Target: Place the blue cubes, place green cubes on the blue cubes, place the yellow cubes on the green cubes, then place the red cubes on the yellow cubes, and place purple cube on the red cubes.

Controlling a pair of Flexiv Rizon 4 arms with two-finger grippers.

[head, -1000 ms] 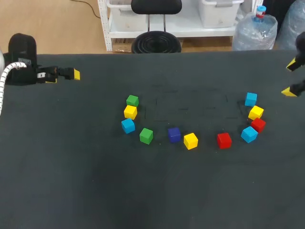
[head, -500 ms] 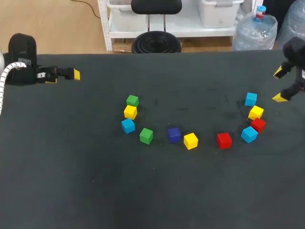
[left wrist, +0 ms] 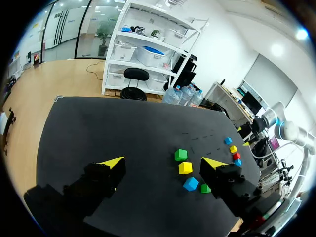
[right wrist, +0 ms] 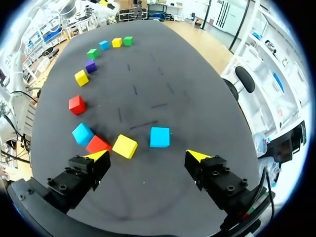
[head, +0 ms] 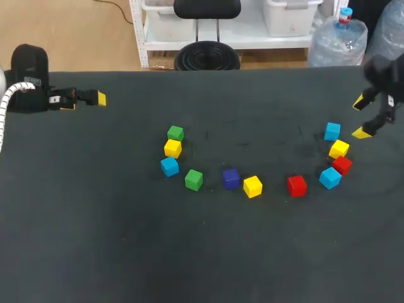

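Observation:
Cubes lie in a loose arc on the black table (head: 202, 252). At its left are a green cube (head: 175, 133), a yellow cube (head: 172, 148), a blue cube (head: 169, 166) and a second green cube (head: 194, 180). The purple cube (head: 231, 178), another yellow cube (head: 252, 186) and a red cube (head: 297, 185) follow. At the right sit a blue cube (head: 330, 178), a red cube (head: 342, 165), a yellow cube (head: 339, 149) and a blue cube (head: 332, 131). My right gripper (head: 360, 117) hangs open just right of that last blue cube (right wrist: 159, 137), which lies ahead of its fingers. My left gripper (head: 85, 101) is open and empty at the far left.
Faint dark marks run across the table's middle, behind the arc. Bare black table stretches in front of the cubes and between the left gripper (left wrist: 163, 163) and the left group.
My right gripper has moved in from the right edge, leftwards and a little down toward the right-hand cubes. The left arm and the cubes have not moved.

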